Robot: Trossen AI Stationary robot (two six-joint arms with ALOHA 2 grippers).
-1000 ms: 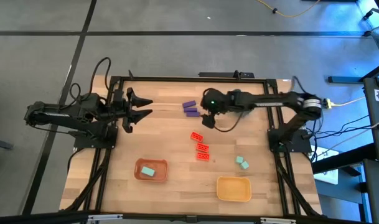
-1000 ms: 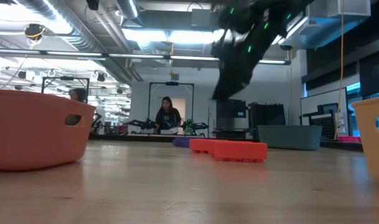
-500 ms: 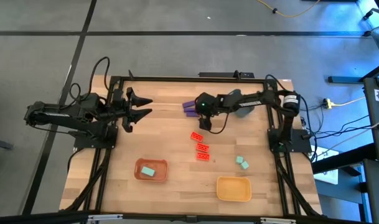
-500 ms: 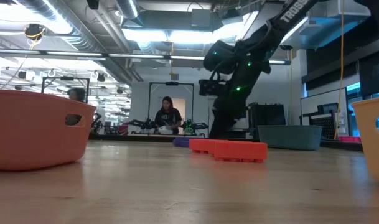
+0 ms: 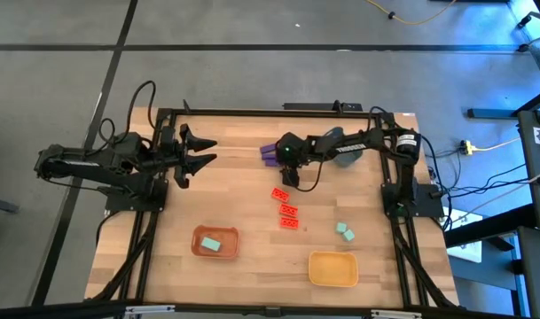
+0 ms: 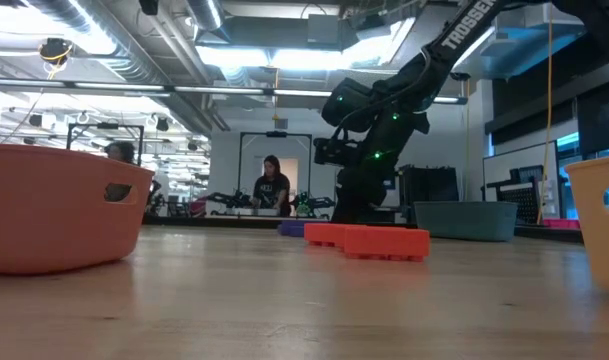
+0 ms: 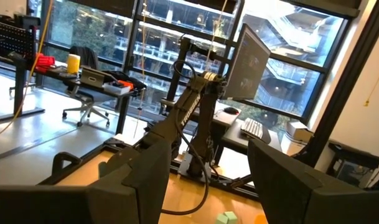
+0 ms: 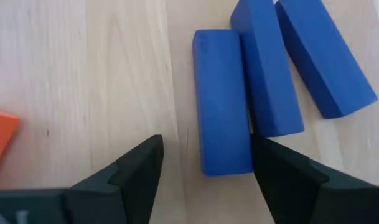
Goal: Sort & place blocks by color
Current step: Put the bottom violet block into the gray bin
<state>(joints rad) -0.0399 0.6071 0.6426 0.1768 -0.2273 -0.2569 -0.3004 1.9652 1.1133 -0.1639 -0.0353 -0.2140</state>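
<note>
Three purple bars [image 8: 221, 102] lie flat side by side at the table's far middle [image 5: 270, 153]. My right gripper [image 8: 205, 155] is down over them, slanting down, open. The near end of the closest bar [image 8: 225, 158] sits between its fingers, close to one of them. Three red studded blocks [image 5: 288, 209] lie in a row mid-table. Two teal cubes [image 5: 344, 231] rest to their right, and a third [image 5: 211, 243] lies in the orange tray. My left gripper [image 5: 199, 151] waits open above the table's left side. My right gripper straddles the near end of the closest purple bar [image 8: 239, 163], its fingers coming from above at a slant and lying across the bar. One finger [image 8: 273, 171] stands right against the bar's long side. I cannot tell whether it touches. The bar lies flat on the table.
An orange tray [image 5: 218, 252] stands near the front left and a yellow tray [image 5: 332, 268] at the front right. A blue-grey bin [image 5: 348, 156] sits under the right arm at the far right. Bare wood lies between the red blocks and the left arm.
My right gripper has come down from above the table and shifted slightly to the left, onto the purple bars. It now stands low over them. The blocks have stayed where they were.
</note>
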